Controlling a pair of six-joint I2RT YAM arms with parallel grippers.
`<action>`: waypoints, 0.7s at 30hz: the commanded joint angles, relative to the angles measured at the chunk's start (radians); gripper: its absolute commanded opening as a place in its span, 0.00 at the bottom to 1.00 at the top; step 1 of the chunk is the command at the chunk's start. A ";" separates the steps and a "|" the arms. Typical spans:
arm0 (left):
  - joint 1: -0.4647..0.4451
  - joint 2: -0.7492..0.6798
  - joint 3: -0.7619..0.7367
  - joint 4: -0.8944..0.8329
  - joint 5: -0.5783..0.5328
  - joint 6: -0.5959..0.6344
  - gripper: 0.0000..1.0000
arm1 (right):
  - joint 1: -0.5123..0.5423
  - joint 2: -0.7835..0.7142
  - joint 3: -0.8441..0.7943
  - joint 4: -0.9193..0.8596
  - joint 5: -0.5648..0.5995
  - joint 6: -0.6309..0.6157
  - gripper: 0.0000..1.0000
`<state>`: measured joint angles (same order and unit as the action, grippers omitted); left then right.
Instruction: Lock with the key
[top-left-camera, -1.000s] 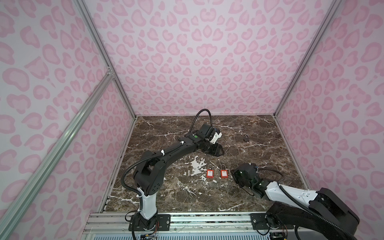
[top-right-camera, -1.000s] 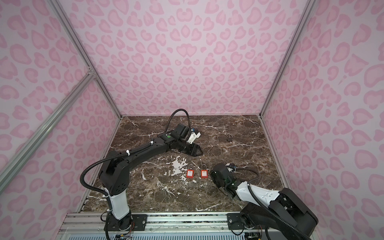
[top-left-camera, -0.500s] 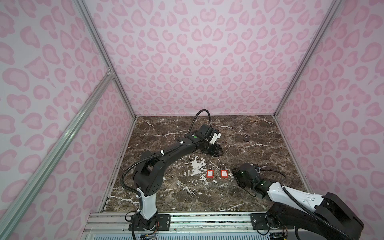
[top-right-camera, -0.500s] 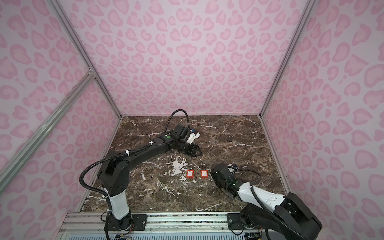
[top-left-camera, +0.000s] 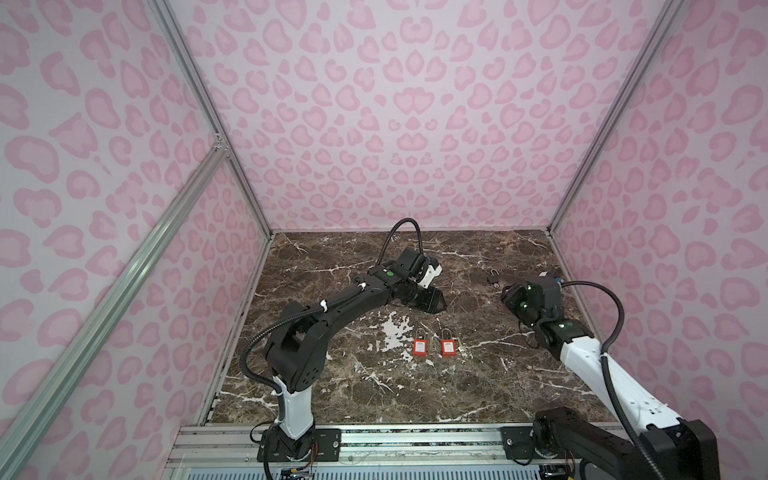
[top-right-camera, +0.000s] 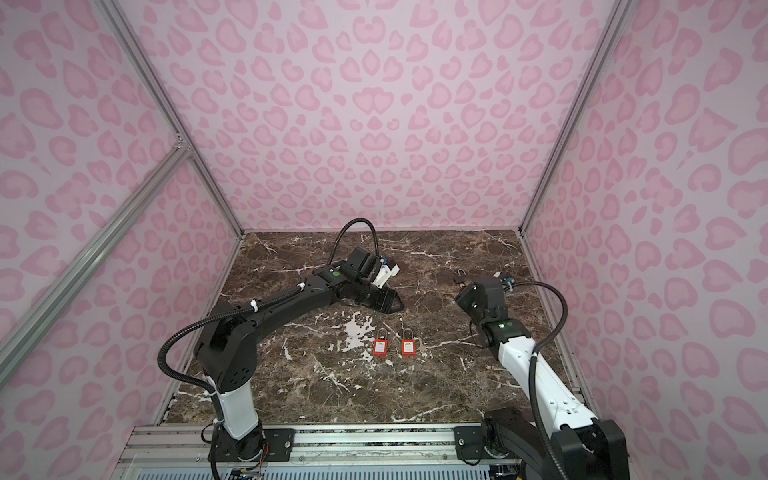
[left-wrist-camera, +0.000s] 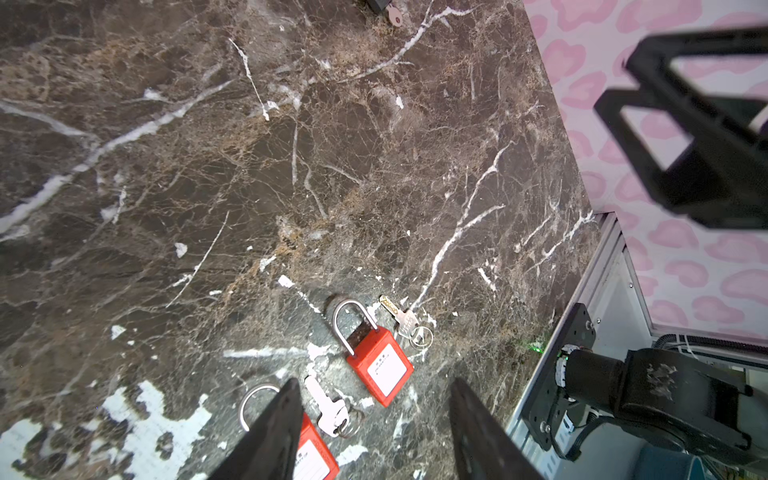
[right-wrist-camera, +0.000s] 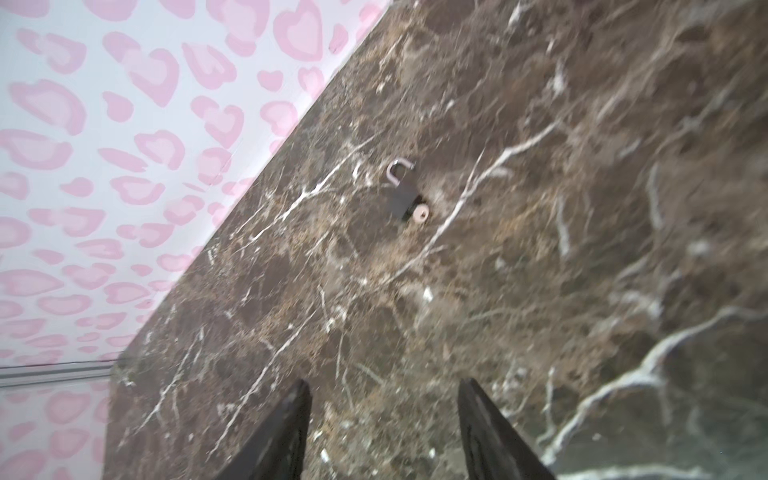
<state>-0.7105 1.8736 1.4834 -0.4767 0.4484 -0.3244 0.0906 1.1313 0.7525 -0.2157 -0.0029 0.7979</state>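
Two red padlocks (top-left-camera: 420, 347) (top-left-camera: 447, 348) lie side by side mid-table with their shackles up; in the left wrist view one (left-wrist-camera: 380, 365) shows whole and the other (left-wrist-camera: 313, 453) is half hidden behind a finger. A silver key (left-wrist-camera: 330, 409) lies between them and another key (left-wrist-camera: 401, 318) beside the whole one. A small black padlock (right-wrist-camera: 403, 199) with a key (right-wrist-camera: 419, 214) in it lies at the back right. My left gripper (top-left-camera: 434, 301) hovers open and empty behind the red padlocks. My right gripper (right-wrist-camera: 385, 381) is raised, open and empty, facing the black padlock.
Pink patterned walls (top-left-camera: 415, 124) close in the dark marble table (top-left-camera: 374, 395) on three sides. An aluminium rail (top-left-camera: 415, 440) with both arm bases runs along the front edge. The right arm (left-wrist-camera: 706, 124) shows in the left wrist view, off to the side.
My right gripper has opened, lifted away from the right-hand red padlock and swung towards the back right. The left arm has stayed still.
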 joint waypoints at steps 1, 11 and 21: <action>0.002 -0.021 -0.006 0.026 0.002 -0.007 0.58 | -0.110 0.126 0.110 -0.090 -0.229 -0.282 0.59; 0.002 -0.025 -0.008 0.029 0.005 -0.013 0.58 | -0.141 0.674 0.598 -0.419 -0.347 -0.474 0.59; 0.003 -0.037 -0.026 0.037 0.011 -0.018 0.58 | -0.032 0.926 0.880 -0.560 -0.030 -0.655 0.61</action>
<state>-0.7078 1.8523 1.4609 -0.4694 0.4488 -0.3389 0.0463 2.0167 1.5963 -0.6941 -0.1513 0.2295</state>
